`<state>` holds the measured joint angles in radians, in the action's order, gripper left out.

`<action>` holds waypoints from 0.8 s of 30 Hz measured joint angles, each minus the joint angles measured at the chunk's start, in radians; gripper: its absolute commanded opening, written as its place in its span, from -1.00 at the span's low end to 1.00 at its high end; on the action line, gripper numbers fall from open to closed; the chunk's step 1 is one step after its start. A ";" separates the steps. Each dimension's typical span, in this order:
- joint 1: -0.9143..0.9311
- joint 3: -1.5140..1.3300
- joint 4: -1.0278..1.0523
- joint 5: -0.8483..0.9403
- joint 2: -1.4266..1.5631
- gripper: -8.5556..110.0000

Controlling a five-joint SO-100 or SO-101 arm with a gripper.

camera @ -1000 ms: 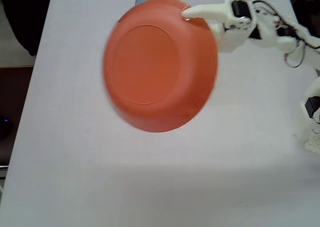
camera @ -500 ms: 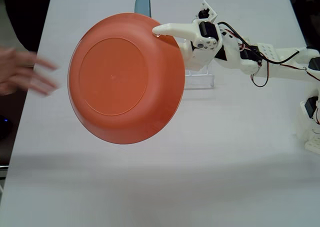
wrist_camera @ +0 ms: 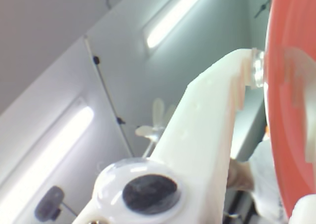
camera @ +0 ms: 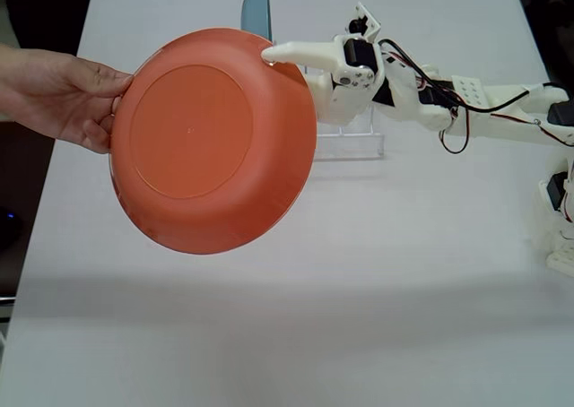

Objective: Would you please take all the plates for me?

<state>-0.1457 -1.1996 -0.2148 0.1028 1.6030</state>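
The gripper (camera: 280, 59) pinches the orange-red plate (camera: 211, 142) by its rim; opposite, a person's hand (camera: 63, 98) touches it.

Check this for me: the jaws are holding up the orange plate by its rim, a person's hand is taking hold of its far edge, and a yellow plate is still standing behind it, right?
One detail is off. The plate standing behind the orange plate is light blue, not yellow, as the fixed view shows. The rest holds: the gripper grips the rim with its jaws closed on it, and the person's hand has the opposite edge.
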 measured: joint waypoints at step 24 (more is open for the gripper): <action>0.206 0.463 0.792 0.390 0.002 -0.86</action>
<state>0.0598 -0.7363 0.5768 0.4924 1.6045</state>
